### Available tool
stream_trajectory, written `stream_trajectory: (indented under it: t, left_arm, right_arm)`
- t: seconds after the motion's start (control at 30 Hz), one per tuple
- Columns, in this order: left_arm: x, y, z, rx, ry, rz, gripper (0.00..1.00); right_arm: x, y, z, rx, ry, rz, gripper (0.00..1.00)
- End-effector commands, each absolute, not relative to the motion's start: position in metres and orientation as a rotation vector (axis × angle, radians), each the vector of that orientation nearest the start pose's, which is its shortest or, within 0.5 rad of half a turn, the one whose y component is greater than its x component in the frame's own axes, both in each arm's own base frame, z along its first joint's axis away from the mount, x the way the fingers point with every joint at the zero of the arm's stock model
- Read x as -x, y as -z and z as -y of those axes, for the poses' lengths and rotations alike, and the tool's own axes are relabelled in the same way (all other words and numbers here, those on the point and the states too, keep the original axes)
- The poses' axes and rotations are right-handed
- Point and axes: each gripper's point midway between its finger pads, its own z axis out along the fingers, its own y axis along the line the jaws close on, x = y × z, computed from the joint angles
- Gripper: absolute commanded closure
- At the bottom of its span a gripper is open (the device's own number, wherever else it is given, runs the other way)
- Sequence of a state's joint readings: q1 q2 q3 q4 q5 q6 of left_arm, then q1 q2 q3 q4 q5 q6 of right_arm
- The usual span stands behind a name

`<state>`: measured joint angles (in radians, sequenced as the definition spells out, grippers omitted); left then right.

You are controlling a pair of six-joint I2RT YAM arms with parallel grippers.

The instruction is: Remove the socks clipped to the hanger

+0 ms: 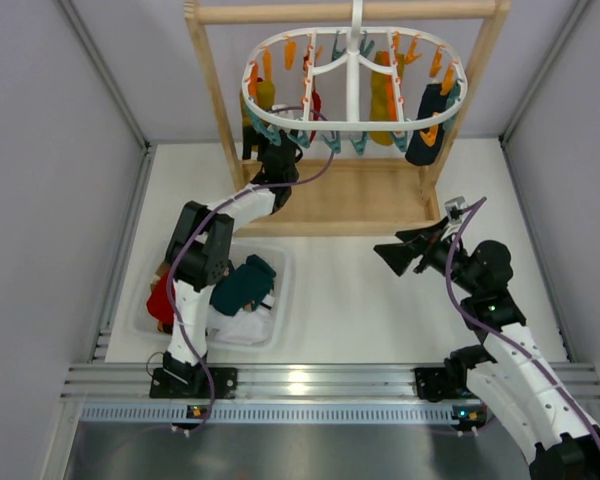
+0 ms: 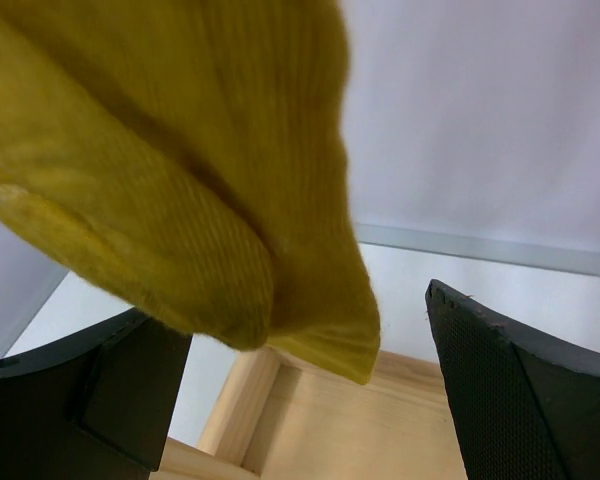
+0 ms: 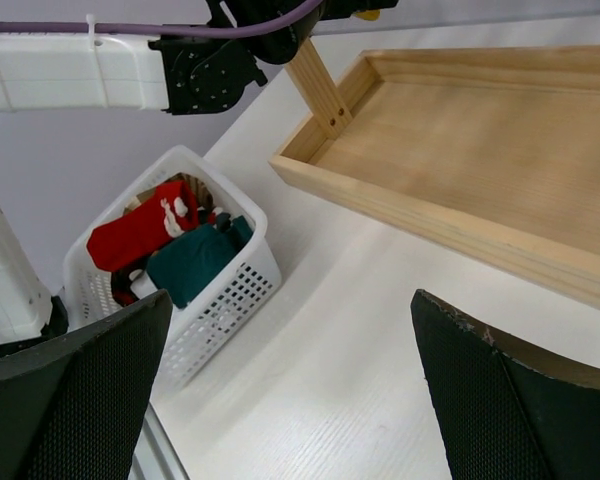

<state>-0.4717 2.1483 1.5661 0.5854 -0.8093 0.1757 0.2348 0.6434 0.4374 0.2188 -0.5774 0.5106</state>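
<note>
The left gripper [image 1: 278, 152], jaws spread, bracketed the mustard sock [image 2: 180, 190] at the hanger's [image 1: 352, 128] nine o'clock (not yet freed); next: clench, tug downward.

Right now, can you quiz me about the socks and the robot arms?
1. True or false: the white basket holds a red sock and a teal sock.
2. What colour is the hanging sock at the left gripper? A red, B mustard yellow, C navy.
3. In one word: is the right gripper open or shut?

Key: 1 true; 2 B; 3 open.
</note>
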Motion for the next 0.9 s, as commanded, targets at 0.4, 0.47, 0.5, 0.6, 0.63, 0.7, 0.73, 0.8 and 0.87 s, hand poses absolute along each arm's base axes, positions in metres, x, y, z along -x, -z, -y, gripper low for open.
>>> stream_trajectory:
  t: [0.4, 0.47, 0.5, 0.6, 0.63, 0.7, 0.73, 0.8, 0.87]
  left_arm:
    - [-0.578, -0.261, 0.129, 0.286, -0.469, -1.467, 0.01]
    - [-0.578, -0.266, 0.128, 0.283, -0.467, -1.460, 0.03]
    - [-0.578, -0.267, 0.129, 0.280, -0.466, -1.459, 0.03]
    - [-0.580, -0.273, 0.129, 0.273, -0.463, -1.450, 0.14]
    - [-0.581, -0.276, 0.129, 0.264, -0.458, -1.446, 0.19]
    - [-0.581, -0.278, 0.129, 0.263, -0.455, -1.443, 0.34]
    - [-0.581, -0.278, 0.129, 0.259, -0.454, -1.443, 0.39]
    - [-0.580, -0.280, 0.130, 0.257, -0.447, -1.440, 0.58]
    - [-0.579, -0.281, 0.130, 0.259, -0.443, -1.439, 0.82]
  right_arm:
    - [-0.232, -0.263, -0.183, 0.319, -1.063, -1.556, 0.01]
    - [-0.231, -0.263, -0.184, 0.321, -1.064, -1.555, 0.01]
    - [-0.231, -0.263, -0.184, 0.322, -1.065, -1.555, 0.01]
    - [-0.231, -0.263, -0.184, 0.325, -1.061, -1.555, 0.01]
    - [-0.230, -0.263, -0.184, 0.326, -1.063, -1.555, 0.01]
    - [-0.230, -0.263, -0.184, 0.327, -1.062, -1.553, 0.01]
    - [-0.230, -0.264, -0.185, 0.328, -1.064, -1.552, 0.01]
    - [-0.230, -0.264, -0.184, 0.324, -1.060, -1.552, 0.01]
    - [-0.230, -0.264, -0.185, 0.327, -1.062, -1.553, 0.01]
